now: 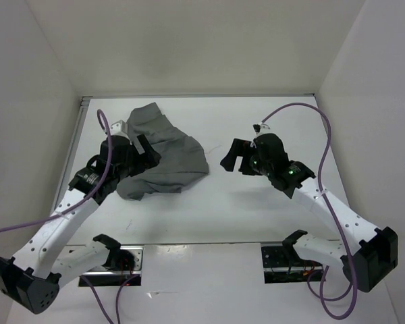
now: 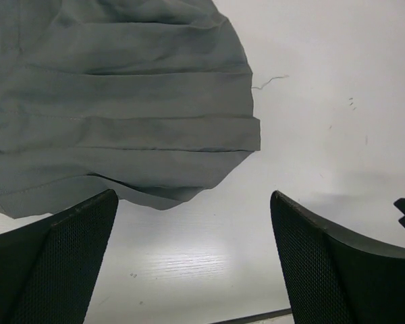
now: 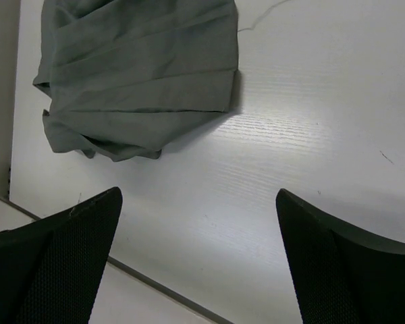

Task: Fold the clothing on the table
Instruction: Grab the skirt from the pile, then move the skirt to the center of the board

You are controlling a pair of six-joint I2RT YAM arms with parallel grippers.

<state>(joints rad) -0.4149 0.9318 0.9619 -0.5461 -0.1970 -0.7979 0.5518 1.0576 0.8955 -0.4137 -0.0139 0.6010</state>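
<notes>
On the left, the left gripper (image 1: 144,151) hangs over the near-left side of the plain mid-grey, pleated, skirt-like piece of clothing (image 1: 169,158). Its two black fingers stand wide apart with nothing between them. From its wrist camera the left gripper (image 2: 193,196) looks down on bare table, and the rounded hem of the clothing (image 2: 121,115) lies just ahead of the fingertips, not inside them. I cannot tell whether the wrist brushes the fabric.

The clothing sits in the far-left part of the flat white rectangular table (image 1: 256,209). It is loosely bunched rather than spread out, its lengthwise pleats running roughly side by side, with one lobe pushed toward the far edge and another toward the middle.

To the right, the right gripper (image 1: 235,160) hovers near the garment's right edge, a strip of bare table between them. Its fingers are also spread and empty. In its wrist view the right gripper (image 3: 197,194) frames open table, with the clothing (image 3: 142,74) well ahead of it.

To my eye the folding has not begun; this looks like the approach to a first grasp. The next move, I judge, calls for each gripper to come down onto an edge or corner of the fabric, pinch only the top layer, and draw the garment flat before any fold. Such soft, pleated cloth is likely to drag and bunch if only one side is pulled.
</notes>
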